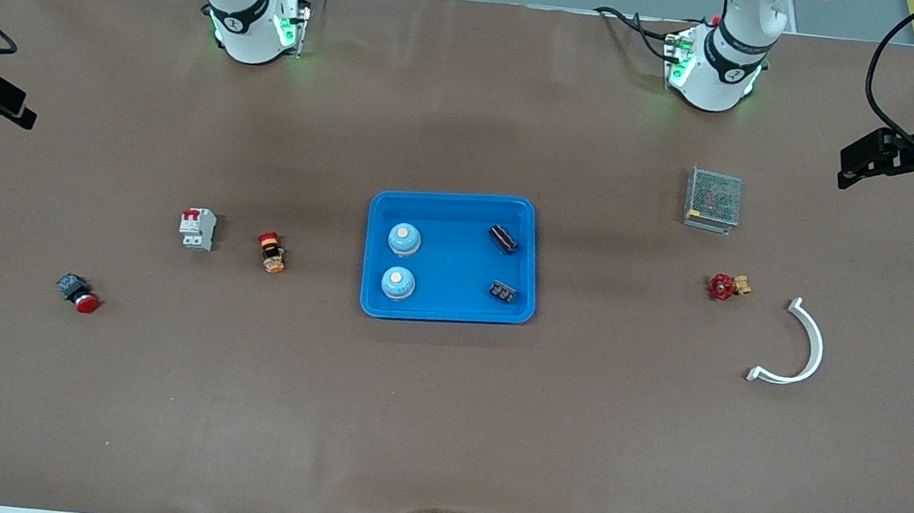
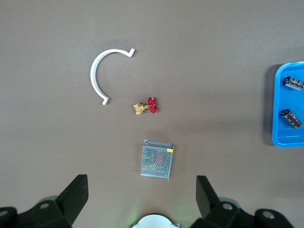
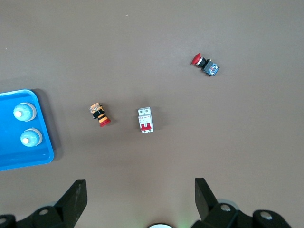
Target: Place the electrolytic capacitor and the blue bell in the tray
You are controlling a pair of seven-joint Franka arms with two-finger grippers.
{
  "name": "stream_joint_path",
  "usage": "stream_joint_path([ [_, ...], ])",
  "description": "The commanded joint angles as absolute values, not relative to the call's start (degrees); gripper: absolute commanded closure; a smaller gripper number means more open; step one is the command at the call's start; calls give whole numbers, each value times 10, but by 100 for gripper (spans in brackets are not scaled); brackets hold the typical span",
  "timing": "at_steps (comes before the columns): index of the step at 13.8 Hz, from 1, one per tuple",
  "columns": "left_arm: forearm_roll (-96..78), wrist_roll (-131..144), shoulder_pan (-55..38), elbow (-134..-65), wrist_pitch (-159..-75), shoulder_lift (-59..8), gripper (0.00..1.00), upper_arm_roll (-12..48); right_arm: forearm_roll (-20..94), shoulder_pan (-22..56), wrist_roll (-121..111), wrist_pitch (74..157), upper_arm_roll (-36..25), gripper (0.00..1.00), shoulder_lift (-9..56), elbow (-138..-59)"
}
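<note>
A: Well, where do the parts sit now?

B: Inside the shallow bright-blue rectangular plastic tray (image 1: 458, 202) at the middle of the brown surface (image 1: 438, 426). Taking the front camera as six o'clock, two pale-blue domed bells (image 1: 404, 239) lie toward nine o'clock in it, and two dark cylindrical electrolytic capacitors (image 1: 503, 238) toward three.

A: And the arms?

B: Both wait, pulled back high. The left gripper (image 2: 142, 190) hangs over the perforated metal box (image 2: 156, 161), its jaws spread wide and empty. The right gripper (image 3: 141, 190) hangs over bare surface near the white circuit breaker (image 3: 146, 120), jaws likewise wide apart, holding nothing.

A: So which step is this?

B: I judge the placing finished. No bell or capacitor remains outside the tray, so the next move calls only for staying clear.
</note>
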State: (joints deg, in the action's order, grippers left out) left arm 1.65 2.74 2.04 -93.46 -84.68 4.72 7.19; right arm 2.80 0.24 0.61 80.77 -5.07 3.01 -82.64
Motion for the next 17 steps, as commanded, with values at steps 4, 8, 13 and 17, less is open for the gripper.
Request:
stream_joint_path([
  [4, 20, 19, 23, -945, -856, 61, 0, 76, 55, 5, 12, 817, -54, 0, 24, -831],
  [8, 15, 14, 25, -932, -856, 56, 0, 76, 55, 4, 13, 819, -54, 0, 23, -831],
  [13, 12, 14, 24, -911, -855, 54, 0, 73, 55, 4, 12, 820, -55, 0, 21, -831],
  [17, 11, 18, 22, -911, -855, 54, 0, 76, 55, 4, 13, 822, -56, 0, 22, -832],
])
